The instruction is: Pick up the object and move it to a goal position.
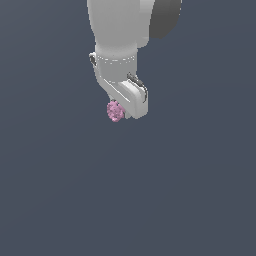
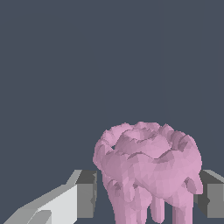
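Here we list one pink lumpy object, sitting between the white gripper's fingers. We note the fingers standing on both sides of it. Around it we see only plain grey-blue ground.

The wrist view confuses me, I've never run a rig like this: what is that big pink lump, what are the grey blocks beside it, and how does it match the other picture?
Both pictures are simulator renders of one robot arm. The exterior view looks from off the arm: the white gripper points down with a tiny pink lumpy object at its tip. The wrist view looks from the arm's own wrist, so the same object fills the frame. The grey blocks are the fingertips, one on each side of it. It doesn't seem gripped. No surface detail shows, only plain dark background.
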`<state>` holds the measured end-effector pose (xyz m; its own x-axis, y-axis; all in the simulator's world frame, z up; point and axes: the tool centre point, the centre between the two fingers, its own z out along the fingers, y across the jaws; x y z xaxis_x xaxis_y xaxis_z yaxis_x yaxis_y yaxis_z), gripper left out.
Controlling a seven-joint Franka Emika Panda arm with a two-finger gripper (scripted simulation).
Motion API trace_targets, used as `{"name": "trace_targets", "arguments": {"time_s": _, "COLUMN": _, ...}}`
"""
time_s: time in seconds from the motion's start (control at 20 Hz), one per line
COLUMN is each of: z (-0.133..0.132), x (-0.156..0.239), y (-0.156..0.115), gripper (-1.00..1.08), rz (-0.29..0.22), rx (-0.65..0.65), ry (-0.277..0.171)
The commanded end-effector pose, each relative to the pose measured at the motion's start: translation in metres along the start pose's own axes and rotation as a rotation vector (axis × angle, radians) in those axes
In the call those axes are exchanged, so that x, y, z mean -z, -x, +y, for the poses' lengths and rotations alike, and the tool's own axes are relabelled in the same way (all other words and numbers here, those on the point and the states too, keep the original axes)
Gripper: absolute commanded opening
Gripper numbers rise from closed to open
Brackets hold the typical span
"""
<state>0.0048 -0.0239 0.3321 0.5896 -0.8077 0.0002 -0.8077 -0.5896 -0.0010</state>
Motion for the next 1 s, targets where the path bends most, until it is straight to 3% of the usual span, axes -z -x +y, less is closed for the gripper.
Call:
{"name": "trace_targets", "arguments": {"time_s": 0.0, "z": 0.005, "x": 0.028, "y": 0.003, "gripper": -1.0, "rz": 0.0, "rx": 0.0, "ry": 0.001}}
{"name": "trace_targets", "arguments": {"time_s": 0.45, "z": 0.013, "x": 0.1, "y": 0.009, "gripper": -1.0, "rz": 0.0, "rx": 0.001, "ry": 0.001}}
{"name": "trace_targets", "arguments": {"time_s": 0.95, "z": 0.014, "x": 0.125, "y": 0.01, "gripper": -1.0, "rz": 0.0, "rx": 0.002, "ry": 0.001}}
